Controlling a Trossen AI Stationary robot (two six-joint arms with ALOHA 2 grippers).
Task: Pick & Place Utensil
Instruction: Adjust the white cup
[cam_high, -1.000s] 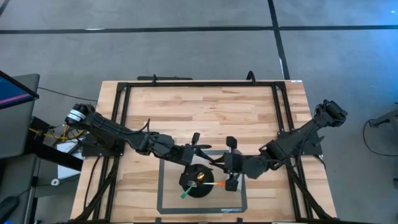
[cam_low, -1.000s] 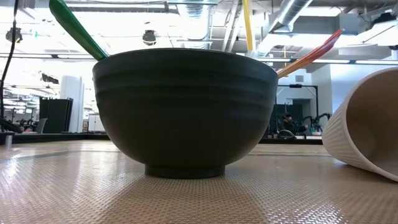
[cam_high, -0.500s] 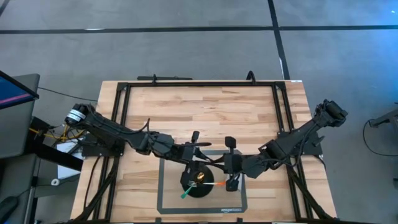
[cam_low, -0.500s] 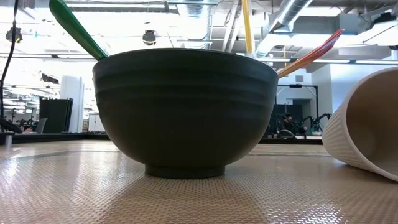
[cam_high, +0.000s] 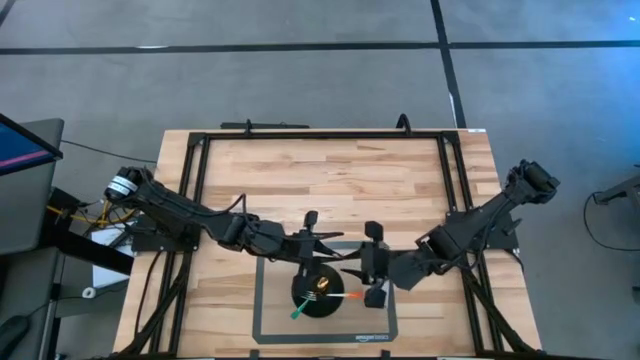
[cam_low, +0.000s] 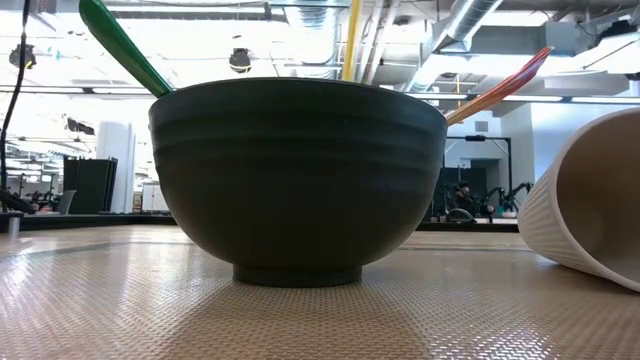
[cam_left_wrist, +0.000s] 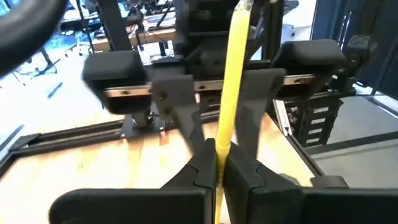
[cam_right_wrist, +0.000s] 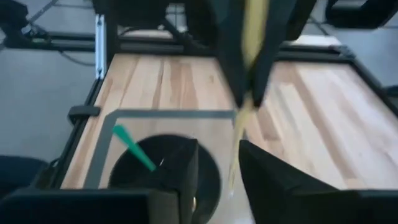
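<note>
Pale butcher-block tabletop (cam_high: 330, 170) carries my dark round bowl (cam_low: 297, 170). I see my left gripper (cam_left_wrist: 217, 171) pinching a yellow plastic utensil handle (cam_left_wrist: 229, 81) upright over that bowl, with my right gripper (cam_high: 372, 268) spread apart just beside it, holding nothing.

Both end effectors crowding the black bowl (cam_high: 316, 295), wooden table (cam_high: 330, 170) behind them open, white cup (cam_low: 590, 205) just beside the bowl
</note>
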